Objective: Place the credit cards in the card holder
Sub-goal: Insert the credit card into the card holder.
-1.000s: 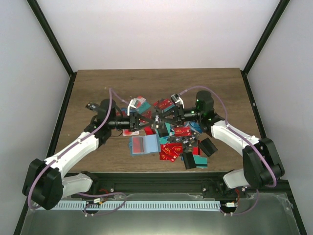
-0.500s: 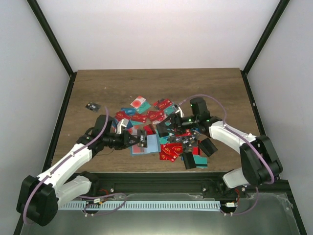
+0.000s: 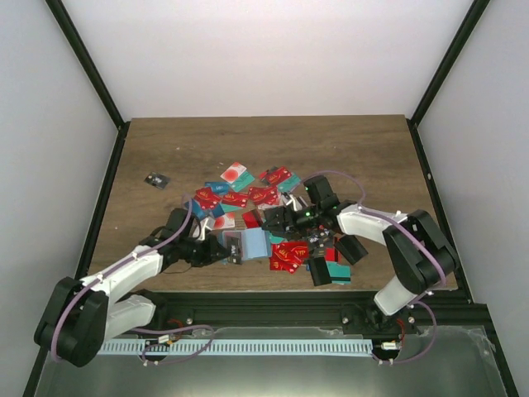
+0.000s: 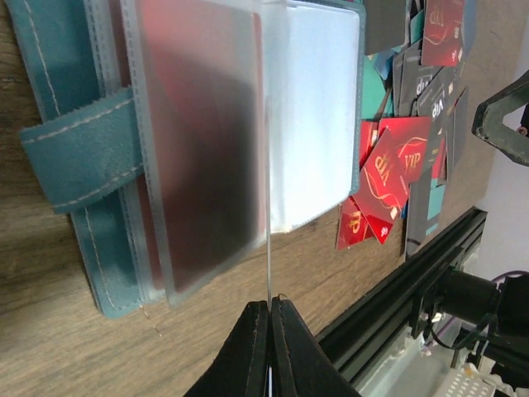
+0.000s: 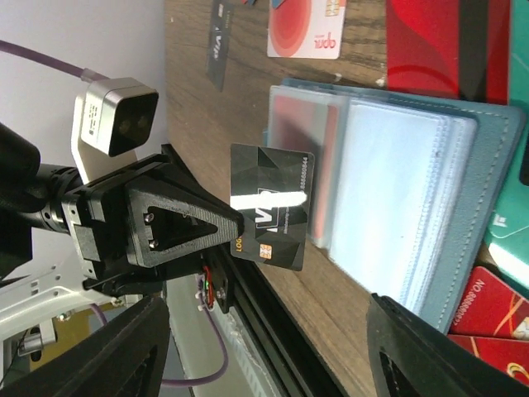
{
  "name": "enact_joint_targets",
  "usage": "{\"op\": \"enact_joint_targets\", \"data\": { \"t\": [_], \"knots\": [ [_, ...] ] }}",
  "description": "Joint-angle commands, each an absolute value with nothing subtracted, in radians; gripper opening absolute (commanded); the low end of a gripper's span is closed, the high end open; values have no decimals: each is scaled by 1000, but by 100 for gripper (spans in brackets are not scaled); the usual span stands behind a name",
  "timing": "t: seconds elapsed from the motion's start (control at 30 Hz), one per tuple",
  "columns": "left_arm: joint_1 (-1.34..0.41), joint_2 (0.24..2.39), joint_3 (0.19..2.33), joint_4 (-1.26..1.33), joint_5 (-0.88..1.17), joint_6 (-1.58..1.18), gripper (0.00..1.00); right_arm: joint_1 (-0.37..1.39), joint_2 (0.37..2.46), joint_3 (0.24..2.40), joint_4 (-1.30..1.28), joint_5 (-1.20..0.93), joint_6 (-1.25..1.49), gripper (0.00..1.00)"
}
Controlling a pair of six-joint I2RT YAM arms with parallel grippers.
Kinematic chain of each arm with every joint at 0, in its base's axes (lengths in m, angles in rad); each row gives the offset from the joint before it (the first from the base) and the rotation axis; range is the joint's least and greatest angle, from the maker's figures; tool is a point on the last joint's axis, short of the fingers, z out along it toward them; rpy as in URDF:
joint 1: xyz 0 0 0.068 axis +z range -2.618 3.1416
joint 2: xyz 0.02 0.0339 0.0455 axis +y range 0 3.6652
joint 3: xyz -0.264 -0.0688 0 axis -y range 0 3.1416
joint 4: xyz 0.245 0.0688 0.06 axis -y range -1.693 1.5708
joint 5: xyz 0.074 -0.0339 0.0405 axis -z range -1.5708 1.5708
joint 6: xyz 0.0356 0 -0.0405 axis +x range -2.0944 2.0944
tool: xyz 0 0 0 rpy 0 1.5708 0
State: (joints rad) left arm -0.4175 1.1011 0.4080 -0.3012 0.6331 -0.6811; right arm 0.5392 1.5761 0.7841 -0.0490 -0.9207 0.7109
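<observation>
Left wrist view shows the left gripper (image 4: 269, 313) pinched tight on the edge of a black card (image 5: 269, 207). It holds the card over the clear sleeves of the card holder (image 4: 58, 58), which lies open on the table (image 3: 165, 141) at the near side of the heap of loose credit cards (image 3: 285, 255); whether the card touches the sleeves cannot be told. Right gripper (image 5: 264, 318) hangs close over the card holder with its jaws wide apart and nothing between them.
</observation>
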Motion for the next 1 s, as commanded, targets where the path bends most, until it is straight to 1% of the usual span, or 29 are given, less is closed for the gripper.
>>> {"op": "enact_joint_targets", "data": {
  "t": [0.0,0.17,0.33,0.77,0.97],
  "knots": [
    [-413,1120,358,-150,645,-715,4,549,1609,784,-23,-904,675,65],
    [-416,1122,351,-98,659,-733,4,549,1649,785,-25,-897,661,56],
    [-416,1147,341,-57,672,-730,4,548,1688,781,-19,-891,647,51],
    [-416,1236,356,4,679,-721,4,551,1756,779,-8,-883,625,45],
    [-416,1257,359,32,689,-717,4,551,1786,783,-4,-890,621,43]
  ]
}}
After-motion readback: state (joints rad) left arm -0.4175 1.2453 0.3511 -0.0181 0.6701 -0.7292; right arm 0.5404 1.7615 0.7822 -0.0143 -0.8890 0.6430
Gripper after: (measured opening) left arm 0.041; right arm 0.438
